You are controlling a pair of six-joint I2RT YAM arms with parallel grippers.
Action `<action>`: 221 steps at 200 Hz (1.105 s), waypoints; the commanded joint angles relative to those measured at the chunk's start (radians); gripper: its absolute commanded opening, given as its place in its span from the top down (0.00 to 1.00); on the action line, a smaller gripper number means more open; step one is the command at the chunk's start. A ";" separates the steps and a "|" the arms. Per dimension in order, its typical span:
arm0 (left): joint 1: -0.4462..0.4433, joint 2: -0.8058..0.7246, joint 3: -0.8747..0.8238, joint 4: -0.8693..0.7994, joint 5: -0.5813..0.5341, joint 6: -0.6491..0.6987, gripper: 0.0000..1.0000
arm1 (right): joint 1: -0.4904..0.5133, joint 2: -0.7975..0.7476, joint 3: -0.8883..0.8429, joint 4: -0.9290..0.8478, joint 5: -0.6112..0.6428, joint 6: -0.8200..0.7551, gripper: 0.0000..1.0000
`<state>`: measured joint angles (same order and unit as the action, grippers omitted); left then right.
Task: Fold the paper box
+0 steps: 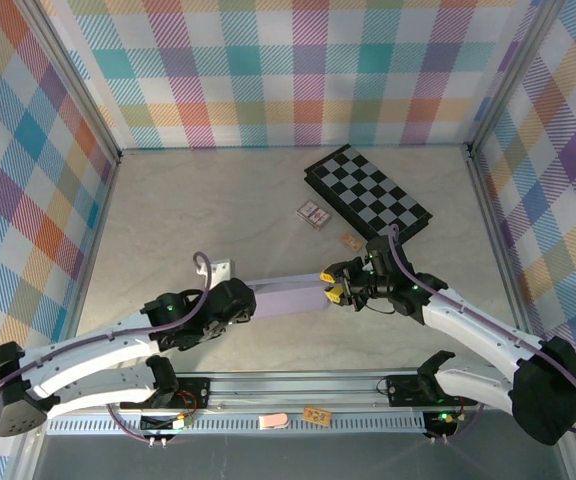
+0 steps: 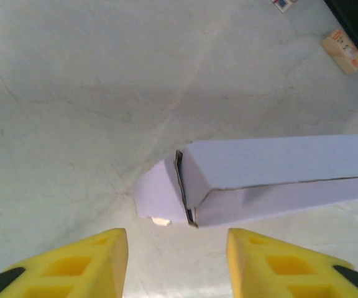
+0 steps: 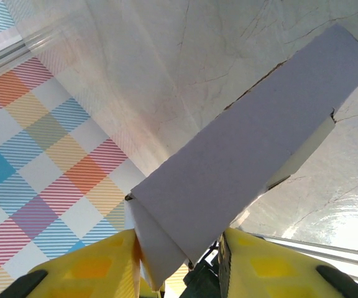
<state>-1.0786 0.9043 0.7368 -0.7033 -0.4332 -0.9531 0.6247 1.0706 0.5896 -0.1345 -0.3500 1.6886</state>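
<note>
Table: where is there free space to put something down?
Bare: the table at its far-left part, between the left wall and the checkerboard. Crowded: the centre-right, around the card packs and the paper box.

Pale lavender on the paper box (image 1: 288, 297), off-white inside its flap. Black-and-grey checks on the checkerboard (image 1: 368, 193). Pastel plaid across the walls (image 1: 298, 70). Mottled beige on the table (image 1: 198, 200). Yellow on the fingers (image 2: 98, 261) of the left gripper (image 2: 176, 236).
</note>
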 commanded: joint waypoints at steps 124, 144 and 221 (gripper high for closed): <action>0.006 -0.166 -0.060 0.114 -0.005 -1.103 0.37 | 0.001 0.030 -0.013 -0.159 0.054 -0.021 0.68; 0.008 -0.134 -0.076 0.172 -0.011 -1.162 0.37 | 0.000 0.028 -0.015 -0.156 0.055 -0.021 0.68; 0.050 -0.126 -0.197 0.334 -0.004 -1.222 0.47 | 0.001 0.030 -0.022 -0.150 0.050 -0.021 0.69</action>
<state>-1.0512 0.7902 0.5613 -0.4210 -0.4347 -1.9697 0.6228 1.0760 0.5964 -0.1429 -0.3492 1.6821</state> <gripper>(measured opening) 0.531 0.315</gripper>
